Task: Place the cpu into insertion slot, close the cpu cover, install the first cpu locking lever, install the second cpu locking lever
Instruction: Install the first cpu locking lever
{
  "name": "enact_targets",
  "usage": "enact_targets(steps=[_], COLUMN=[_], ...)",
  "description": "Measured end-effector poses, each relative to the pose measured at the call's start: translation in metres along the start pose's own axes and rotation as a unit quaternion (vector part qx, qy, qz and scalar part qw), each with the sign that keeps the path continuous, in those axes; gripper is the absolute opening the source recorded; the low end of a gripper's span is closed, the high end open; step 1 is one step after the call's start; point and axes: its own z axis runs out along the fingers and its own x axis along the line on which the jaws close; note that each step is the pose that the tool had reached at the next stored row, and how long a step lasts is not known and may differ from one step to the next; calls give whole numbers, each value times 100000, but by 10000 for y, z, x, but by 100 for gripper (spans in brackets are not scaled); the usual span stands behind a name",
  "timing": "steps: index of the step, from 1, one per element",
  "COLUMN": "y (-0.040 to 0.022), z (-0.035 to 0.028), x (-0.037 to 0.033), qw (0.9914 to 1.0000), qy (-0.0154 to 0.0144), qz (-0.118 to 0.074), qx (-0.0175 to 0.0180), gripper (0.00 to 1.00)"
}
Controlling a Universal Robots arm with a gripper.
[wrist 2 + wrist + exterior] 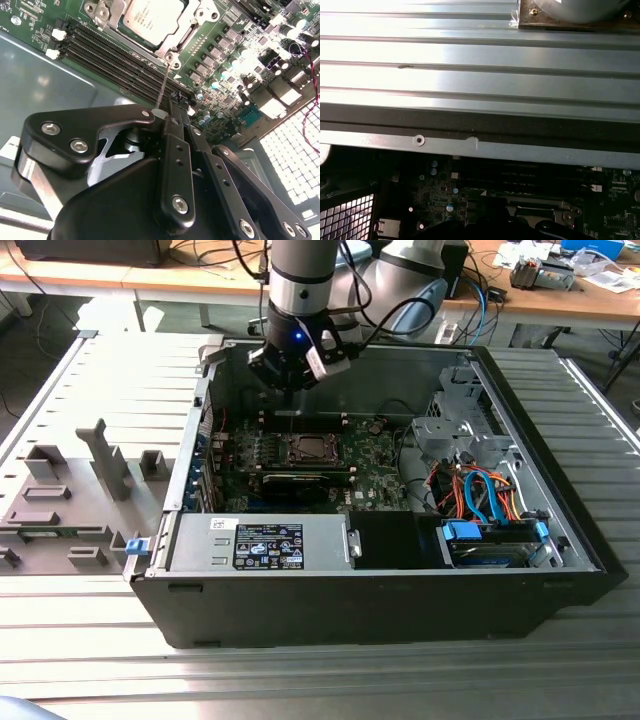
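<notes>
Chip (150,17) and its two locking levers are what this job is about, and I think the lever step is the one in hand. The chip already sits in its slot, and the cover looks shut over it.

The big black computer case (350,610) lies open all around the pincer (290,390), which hangs down inside it. Under the pincer is the green board (225,55). Long black strips (115,60) run across the board between the pincer's tips and the slot.

The slot (310,448) is near the pincer, lower than its tips and a little past them. The cover (175,46), a thin silver frame, lies flat around the chip, and its near corner points at the pincer. The chip shows its dull grey top through the hole in the frame, and the pincer is not touching it.

In the second wrist view the pincer (176,100) has its two fingers pressed together. A thin wire lever (164,82) runs from the corner of the cover straight to the tips. It ends right beside them. The tips are not pinching it, at most just touching it.

I think this step calls for a slow, steady move. The wire is thin and springy, so it could slip off the tips.
</notes>
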Motion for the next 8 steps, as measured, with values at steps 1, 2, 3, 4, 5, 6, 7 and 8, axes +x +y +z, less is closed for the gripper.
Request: enact_targets(steps=[1, 2, 3, 4, 5, 6, 7, 8], y=[0, -1, -1, -1, -1, -2, -2, -2], z=[0, -1, -1, -1, -1, -1, -1, -1], x=[-5, -8, -13, -15, -18, -24, -27, -31], qw=[100000, 100000, 100000, 100000, 100000, 100000, 100000, 100000], qy=[1, 6, 3, 6, 4, 6, 5, 9], qz=[-13, -18, -28, -33, -35, -43, -51, -53], qx=[-2, 1, 1, 1, -1, 3, 1, 2], gripper=[11, 11, 11, 11, 11, 11, 11, 11])
